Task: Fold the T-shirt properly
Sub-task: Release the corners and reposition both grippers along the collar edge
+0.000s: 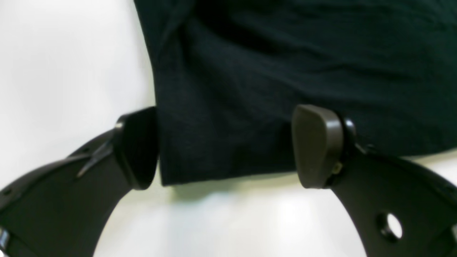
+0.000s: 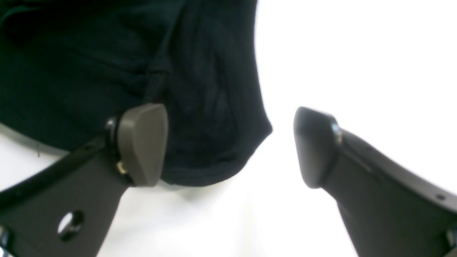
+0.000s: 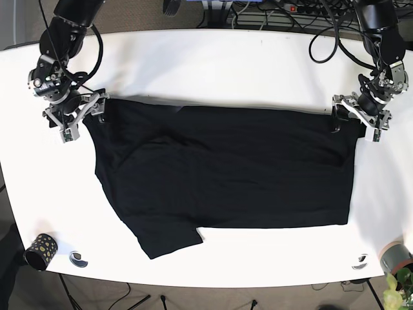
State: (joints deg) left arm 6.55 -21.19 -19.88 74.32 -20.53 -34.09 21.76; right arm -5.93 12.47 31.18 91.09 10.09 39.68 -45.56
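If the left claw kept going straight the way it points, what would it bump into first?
The black T-shirt. The left gripper is open, and the shirt's corner already lies between its jaws, so going on would likely push straight into the cloth. How high it sits above the white table is unclear.

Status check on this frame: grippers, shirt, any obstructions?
Left gripper open, straddling shirt corner. Right gripper open at opposite corner. T-shirt flat on table, partly folded. Nothing on the cloth.

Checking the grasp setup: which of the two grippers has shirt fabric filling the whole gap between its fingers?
The left gripper: the T-shirt corner spans its whole gap. The right gripper, also open, has cloth beside only one finger, with bare white table beyond.
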